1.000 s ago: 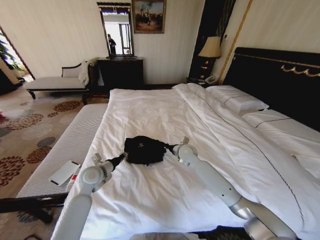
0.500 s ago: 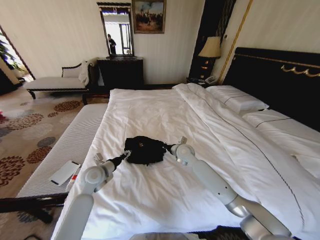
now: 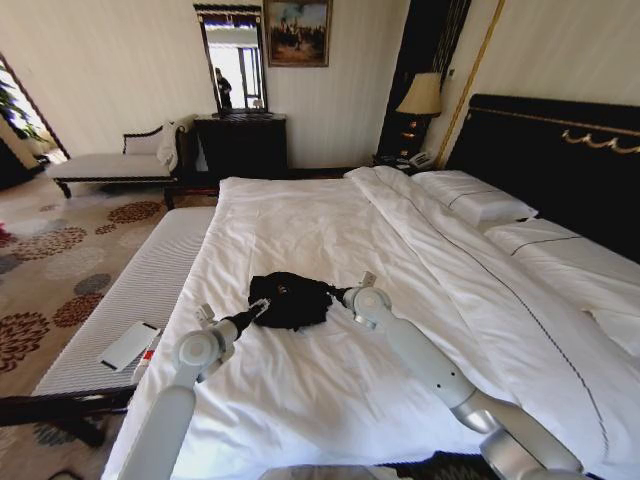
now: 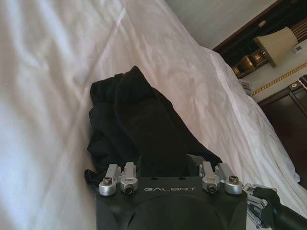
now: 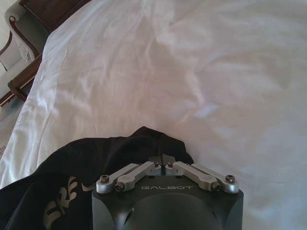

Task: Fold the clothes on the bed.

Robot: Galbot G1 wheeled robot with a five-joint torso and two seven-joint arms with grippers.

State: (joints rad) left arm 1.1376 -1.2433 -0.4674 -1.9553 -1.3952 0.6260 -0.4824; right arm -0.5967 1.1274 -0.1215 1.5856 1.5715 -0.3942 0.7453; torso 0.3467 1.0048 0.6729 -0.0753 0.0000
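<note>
The right claw (image 3: 337,293) seemingly pinches the limp, light T-shirt (image 3: 290,298) by one edge on the bed (image 3: 330,380); the left claw is open at the opposite edge.

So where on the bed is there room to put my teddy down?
Bare duvet lies between the shirt and the bed's far edge, and more between the shirt and the pillows. It is crowded at the shirt itself: the left hand and right hand sit at its sides.

Head high over bed (image 3: 330,390); wrists close, both at T-shirt (image 3: 290,298).
</note>
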